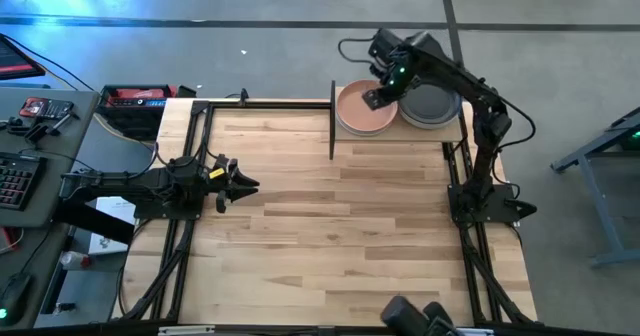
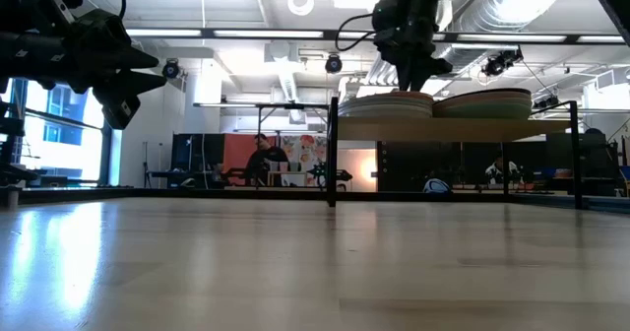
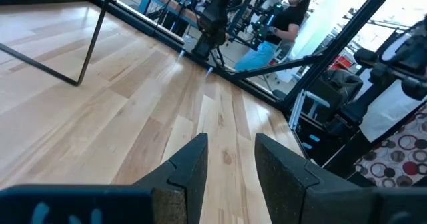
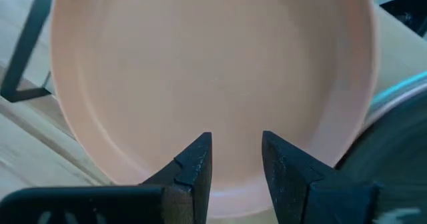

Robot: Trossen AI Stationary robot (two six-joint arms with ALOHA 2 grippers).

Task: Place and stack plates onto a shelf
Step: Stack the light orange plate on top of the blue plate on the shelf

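Pink and matte, the topmost plate (image 4: pixel 213 77) fills the space just ahead of the right tool (image 4: pixel 235 159), whose two dark fingers (image 4: pixel 193 167) stand spread with a clear gap between them and nothing pinched. From above, the right tool (image 1: pixel 378 94) hangs over this pink plate (image 1: pixel 362 111), near the edge that faces a second pile. That second pile (image 1: pixel 432 104), topped by a grey plate, sits just beside the tool on its far side from the pink one. Both piles rest on the shelf (image 1: pixel 400 134), a light-wood panel on thin black uprights at the rear of the worktop (image 1: pixel 330 226). In the level view the two stacks (image 2: pixel 384 104) lie side by side on the raised panel, with the right tool (image 2: pixel 413 70) directly above their inner edges; whether it touches a rim cannot be told.

The left tool (image 3: pixel 230 167) waits well apart, held clear above bare planks at the worktop's left side (image 1: pixel 232 184), its fingers also spread and holding nothing.

A person (image 3: pixel 287 21) stands in the room beyond.
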